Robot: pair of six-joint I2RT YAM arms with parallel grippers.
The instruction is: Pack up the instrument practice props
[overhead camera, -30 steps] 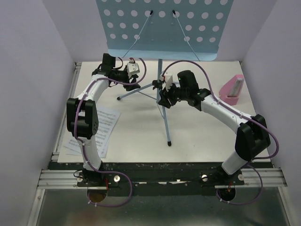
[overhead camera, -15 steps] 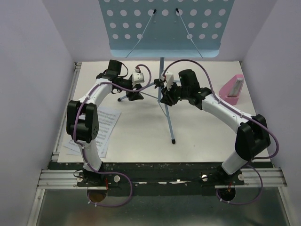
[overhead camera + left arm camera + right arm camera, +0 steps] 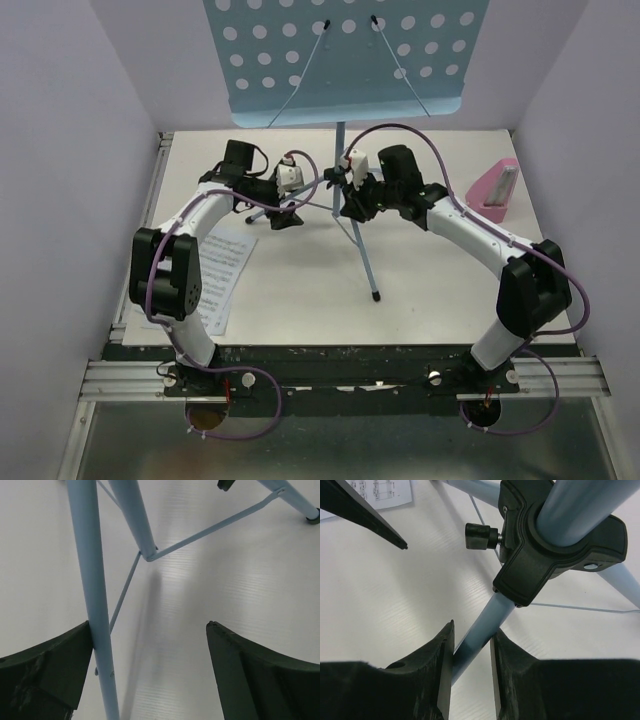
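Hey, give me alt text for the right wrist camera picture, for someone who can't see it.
The right tool clamps a light-blue tube of the music stand just below its black hub, which has a small knob on one side. Behind is a white table, with a corner of sheet music at top left.

- My left arm (image 3: 200, 210) reaches forward, elbow bent inward; the left gripper (image 3: 150, 630) holds its fingers (image 3: 45, 670) wide apart.
- My right arm (image 3: 480, 240) mirrors it; the right gripper (image 3: 471, 627) has its fingers pinched on a music stand (image 3: 485, 612) leg.
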